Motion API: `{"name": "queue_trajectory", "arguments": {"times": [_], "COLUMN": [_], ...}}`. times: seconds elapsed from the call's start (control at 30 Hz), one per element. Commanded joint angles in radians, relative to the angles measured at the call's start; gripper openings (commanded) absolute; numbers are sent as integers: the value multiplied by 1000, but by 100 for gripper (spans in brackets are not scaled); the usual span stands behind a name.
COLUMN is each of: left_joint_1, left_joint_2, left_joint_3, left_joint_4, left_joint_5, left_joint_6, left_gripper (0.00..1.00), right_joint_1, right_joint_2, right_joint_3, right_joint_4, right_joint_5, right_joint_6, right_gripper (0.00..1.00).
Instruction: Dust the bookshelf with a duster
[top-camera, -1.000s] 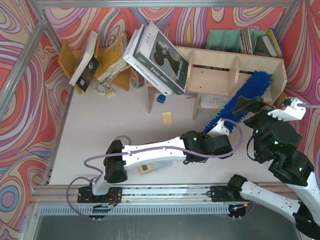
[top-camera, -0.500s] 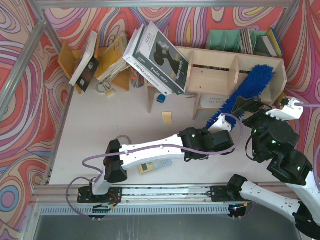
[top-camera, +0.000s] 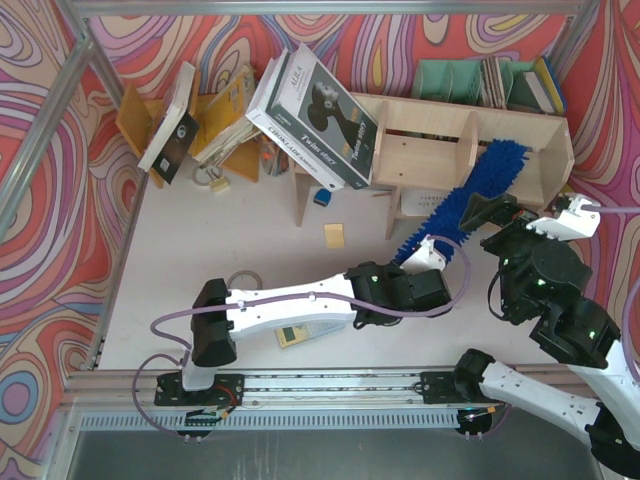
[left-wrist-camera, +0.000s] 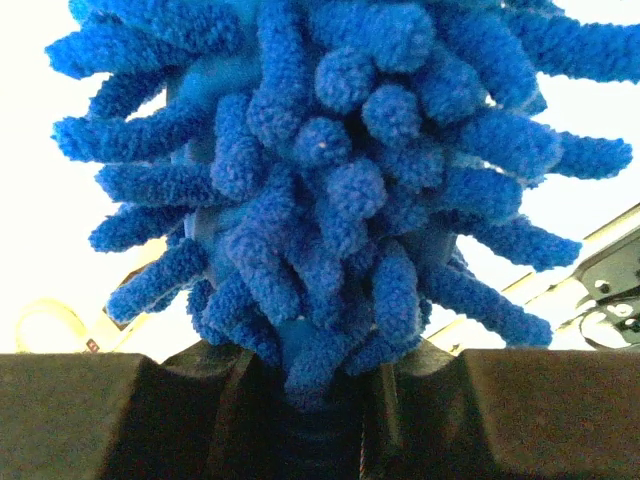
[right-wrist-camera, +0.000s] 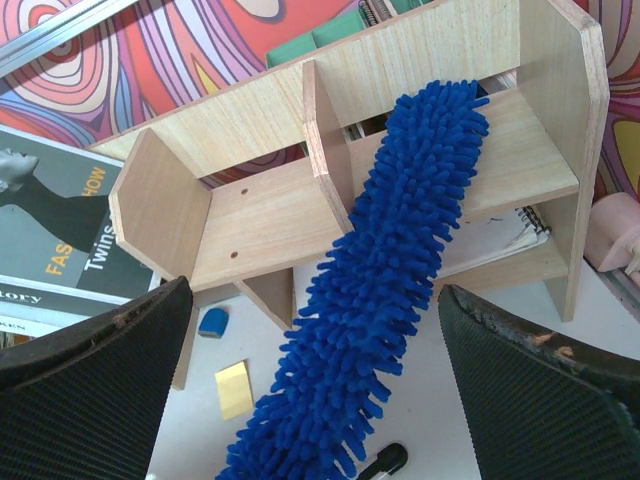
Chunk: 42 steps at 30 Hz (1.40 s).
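Reckon the duster (right-wrist-camera: 390, 250) light, soft head flopping ahead of left gripper (left-wrist-camera: 318, 400) clamped on its base; right gripper (right-wrist-camera: 312, 292) gapes empty.

The bookshelf (right-wrist-camera: 260, 210) is bare pale plywood, matt, with fine grain on its boards and layered plies showing along the cut edges. The duster (right-wrist-camera: 390, 290) is bright blue microfibre, a mass of soft, nubby cloth fingers, fuzzy and dull rather than shiny. In the middle a small yellow note (right-wrist-camera: 235, 388) looks like plain paper. The big book (top-camera: 320, 115) in the upper middle has a smooth cover with a slight sheen. The table (top-camera: 200, 230) is flat matt white. The frame rail (top-camera: 40, 140) at left is silvery metal, and the left arm (top-camera: 300, 305) is smooth white plastic.
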Motion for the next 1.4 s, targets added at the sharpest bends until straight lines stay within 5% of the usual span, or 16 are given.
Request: {"name": "queue_trajectory", "arguments": {"times": [0.0,0.27,0.7,1.03,1.37], "left_joint_1": [5,2,3,0,-50], "left_joint_2": [-42,101,-85,-52,-132], "left_joint_3": [21,221,-47,8,-66], "left_joint_4": [47,2,1,16,148], "left_joint_5": [-32,47,-57,-18,-143], "left_joint_6": [-14,34,-64,-33,-32], "left_gripper": [0,0,0,0,0], "right_joint_1": [0,-1,-1,0,-1], "right_joint_2": [2,1,0,-1,-9], "right_joint_3": [-5,-5,-14,-16,-11], "right_joint_4": [18,5,6,-4,-10], "right_joint_5": [4,6,3,0,6], "right_joint_6": [15,21,27,38,34], "right_gripper": [99,99,99,99,99]}}
